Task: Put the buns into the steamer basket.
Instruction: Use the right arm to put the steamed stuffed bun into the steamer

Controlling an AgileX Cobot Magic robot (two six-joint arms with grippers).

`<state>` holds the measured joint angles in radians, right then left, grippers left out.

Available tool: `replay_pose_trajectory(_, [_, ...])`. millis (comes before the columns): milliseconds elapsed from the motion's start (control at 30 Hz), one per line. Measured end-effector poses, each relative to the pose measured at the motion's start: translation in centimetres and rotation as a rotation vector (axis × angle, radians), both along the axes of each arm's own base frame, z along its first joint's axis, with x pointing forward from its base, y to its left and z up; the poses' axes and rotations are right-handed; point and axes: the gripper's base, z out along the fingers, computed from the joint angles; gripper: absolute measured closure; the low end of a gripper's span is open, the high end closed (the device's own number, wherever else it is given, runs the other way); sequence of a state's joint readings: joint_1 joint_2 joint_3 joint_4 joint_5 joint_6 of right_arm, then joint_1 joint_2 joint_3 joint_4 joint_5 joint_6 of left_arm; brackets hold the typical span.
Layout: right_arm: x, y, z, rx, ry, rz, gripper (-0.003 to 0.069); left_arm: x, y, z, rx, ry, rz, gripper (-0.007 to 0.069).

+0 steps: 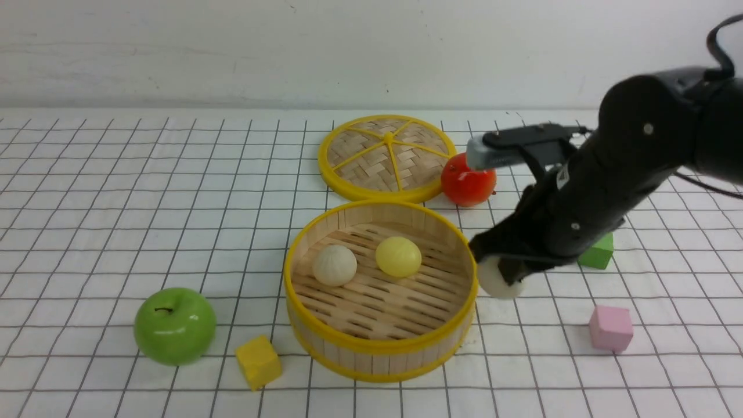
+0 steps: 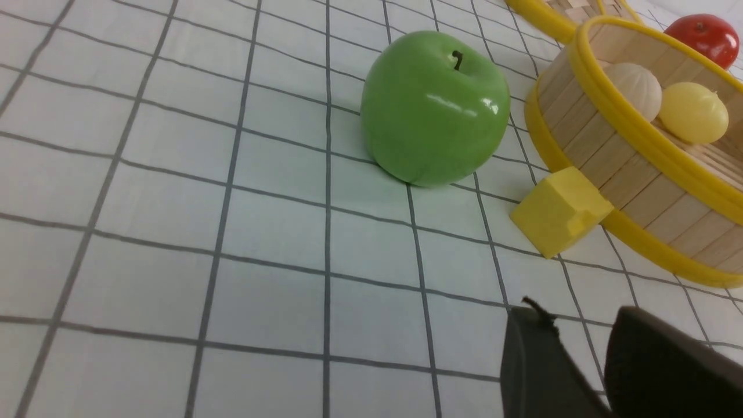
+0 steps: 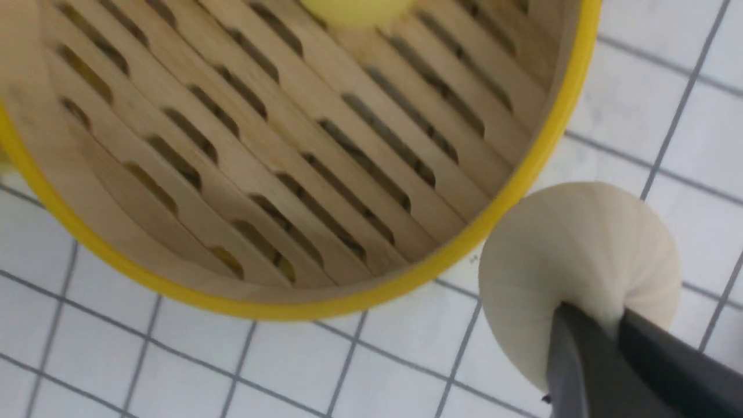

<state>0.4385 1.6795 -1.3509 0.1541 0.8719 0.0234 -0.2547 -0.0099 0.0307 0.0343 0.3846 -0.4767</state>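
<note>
The right gripper (image 1: 504,277) is pinched on a cream-beige pleated bun (image 1: 498,280), held just outside the round bamboo steamer basket (image 1: 380,347) beside its yellow rim, probably ready to be carried over it. Another cream bun (image 1: 334,265) and a pale yellow bun (image 1: 398,256) already lie on the slats. Only the right wrist view shows the grip closely; the left gripper (image 2: 586,360) hangs slightly parted and empty over the table (image 1: 116,232).

Cream bun (image 3: 574,255) pinched in dark jaws, just beside steamer basket (image 3: 540,151) rim; slatted floor
</note>
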Motion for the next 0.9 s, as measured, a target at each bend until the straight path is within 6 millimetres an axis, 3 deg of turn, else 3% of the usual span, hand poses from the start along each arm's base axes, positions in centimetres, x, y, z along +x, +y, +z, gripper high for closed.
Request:
replay_pose_trajectory(100, [0.5, 0.7, 1.2, 0.088, -0.044, -0.021, 0.0657, 0.0, 0.0, 0.0, 0.0, 0.0, 0.0, 0.0431])
replay_pose_trajectory(233, [1.2, 2.0, 0.7, 0.227, -0.033, -0.044, 0.0657, 0.0, 0.0, 0.0, 0.0, 0.0, 0.0, 0.0425])
replay_pose_trajectory(400, [1.9, 3.6, -3.0, 0.268, 0.05, 0.004, 0.0655, 0.0, 0.0, 0.0, 0.0, 0.0, 0.0, 0.0425])
replay_pose_trajectory(433, [2.0, 4.2, -4.9, 0.254, 0.089, 0.022, 0.0644, 0.0, 0.0, 0.0, 0.0, 0.0, 0.0, 0.0424])
replay_pose_trajectory(500, [2.2, 4.5, -6.3, 0.239, 0.12, 0.022, 0.0631, 0.0, 0.0, 0.0, 0.0, 0.0, 0.0, 0.0423])
replay_pose_trajectory(567, [2.5, 4.7, -7.9, 0.224, 0.144, 0.009, 0.0582, 0.0, 0.0, 0.0, 0.0, 0.0, 0.0, 0.042])
replay_pose_trajectory(633, [2.6, 4.7, -8.2, 0.226, 0.148, 0.0, 0.0508, 0.0, 0.0, 0.0, 0.0, 0.0, 0.0, 0.0417])
replay_pose_trajectory(733, [2.6, 4.7, -7.9, 0.233, 0.139, -0.007, 0.0431, 0.0, 0.0, 0.0, 0.0, 0.0, 0.0, 0.0414])
replay_pose_trajectory(767, [2.5, 4.7, -7.5, 0.239, 0.132, -0.01, 0.0349, 0.0, 0.0, 0.0, 0.0, 0.0, 0.0, 0.0414])
replay_pose_trajectory(900, [1.9, 4.5, -6.0, 0.252, 0.127, 0.005, 0.0235, 0.0, 0.0, 0.0, 0.0, 0.0, 0.0, 0.0408])
